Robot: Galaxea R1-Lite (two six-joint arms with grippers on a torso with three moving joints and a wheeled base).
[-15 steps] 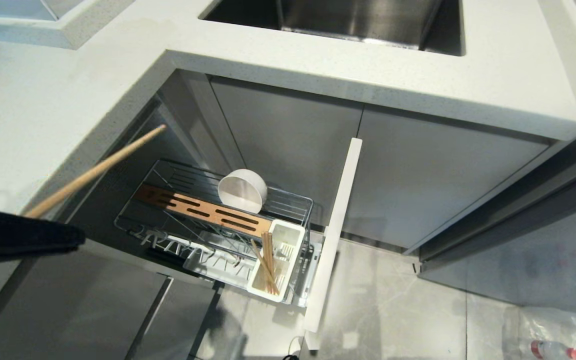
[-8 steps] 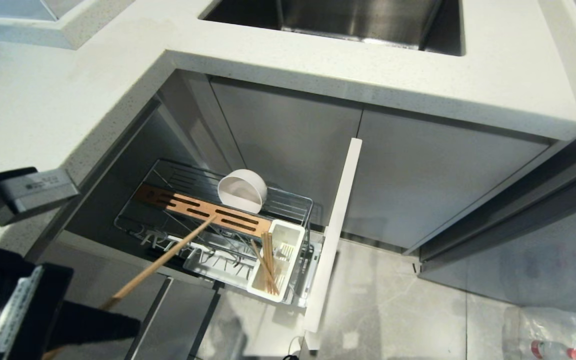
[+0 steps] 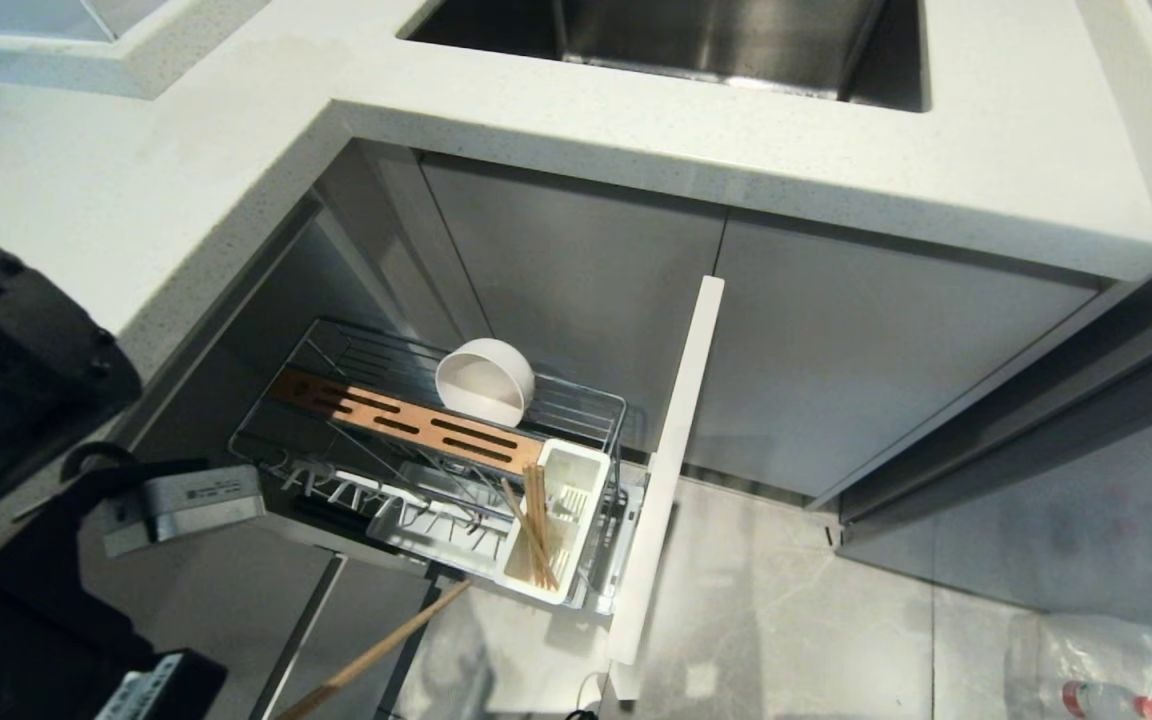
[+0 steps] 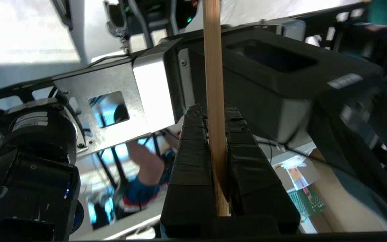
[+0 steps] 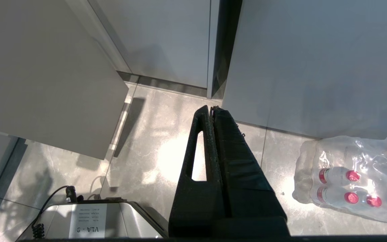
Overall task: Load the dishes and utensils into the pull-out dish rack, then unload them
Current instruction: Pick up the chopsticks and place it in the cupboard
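My left gripper is shut on one light-brown wooden chopstick. In the head view that chopstick slants from the bottom edge up toward the front of the pull-out dish rack, its tip just below the white cutlery box. More chopsticks stand in that box. A cream-white bowl leans on edge behind the brown slotted strip. The left arm fills the lower left. My right gripper is shut and empty over the floor. The plate and spoon are out of view.
The pale drawer front stands out at the rack's right. The speckled counter overhangs the rack, with a steel sink behind it. A wrapped pack of water bottles lies on the floor at the right.
The left arm has dropped a little. The held chopstick swung down across the rack and now points toward the cutlery box.
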